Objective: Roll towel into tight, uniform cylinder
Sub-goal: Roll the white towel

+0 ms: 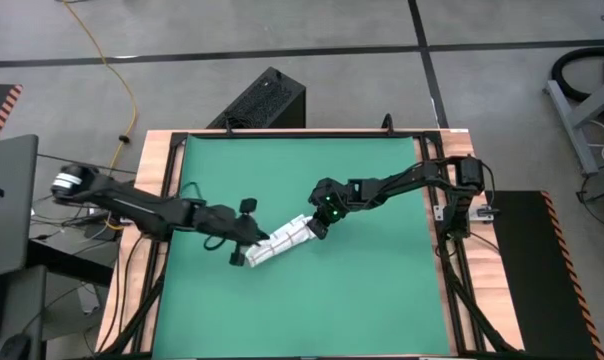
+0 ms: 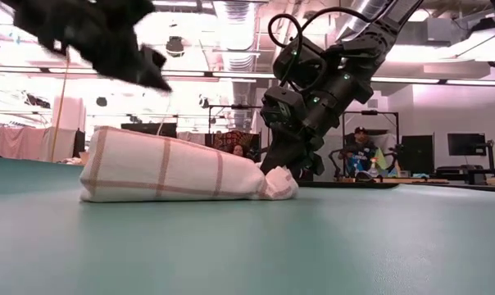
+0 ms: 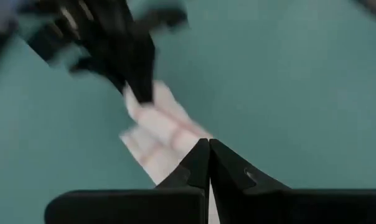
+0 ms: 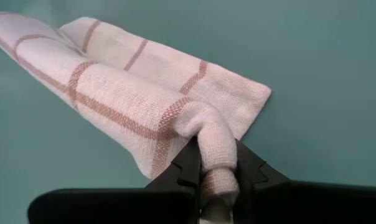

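The towel (image 1: 280, 242), white with red-brown checks, lies as a loose roll on the green mat (image 1: 382, 300) near its middle; it also shows in the low view (image 2: 165, 168). My right gripper (image 4: 216, 165) is shut on the roll's right end (image 1: 316, 230). My left gripper (image 3: 208, 144) is shut and empty. It hovers above the roll's left end (image 1: 254, 243) and stands clear of the cloth in the low view (image 2: 159, 80). My right gripper pinches a bunched fold of several layers at the corner of the roll's right end (image 4: 214, 149) between its two fingers. The fingers come slanting down from the table's far right, along the roll. The roll lies on the mat, slack, with the pinched end (image 2: 279, 182) low on the mat.
A black box (image 1: 267, 100) stands just beyond the table's far edge. The wooden table frame (image 1: 152, 200) borders the mat. A dark case (image 1: 7, 200) lies off the table's left. A person (image 2: 362, 152) sits in the room behind.
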Tool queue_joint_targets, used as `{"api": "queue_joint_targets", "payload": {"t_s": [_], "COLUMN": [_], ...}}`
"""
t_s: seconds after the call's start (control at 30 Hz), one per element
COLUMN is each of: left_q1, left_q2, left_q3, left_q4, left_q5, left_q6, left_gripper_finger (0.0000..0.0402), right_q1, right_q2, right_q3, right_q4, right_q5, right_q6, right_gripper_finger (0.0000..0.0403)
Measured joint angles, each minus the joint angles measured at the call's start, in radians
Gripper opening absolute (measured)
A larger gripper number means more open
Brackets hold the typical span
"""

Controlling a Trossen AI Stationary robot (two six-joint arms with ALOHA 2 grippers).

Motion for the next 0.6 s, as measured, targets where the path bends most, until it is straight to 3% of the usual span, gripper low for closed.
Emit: {"api": "queue_joint_targets", "payload": {"t_s": [0.1,0.2,0.37,0.6], "left_q1": [-0.044,-0.091,-0.120,-0.120], "left_q2": [-0.057,-0.036,0.117,0.292], "left_q3": [0.005,0.006,0.016,0.128], "left_q4": [0.060,0.090,0.083,0.011], "left_q5": [-0.036,-0.038,-0.050,-0.109], "left_q6": [-0.013,0.010,0.036,0.081], "left_gripper_finger": [0.0000,0.0000,0.0000,0.0000], "right_q1": [0.002,0.002,0.002,0.002], "right_q2": [0.000,0.001,0.001,0.001], "right_q3": [0.000,0.000,-0.001,-0.001], "right_q4": [0.000,0.000,0.000,-0.002], "right_q5": [-0.003,-0.007,-0.010,-0.011], "right_q6": [0.000,0.000,-0.001,-0.003], "right_gripper_finger": [0.0058,0.0058,0.0058,0.0058]}}
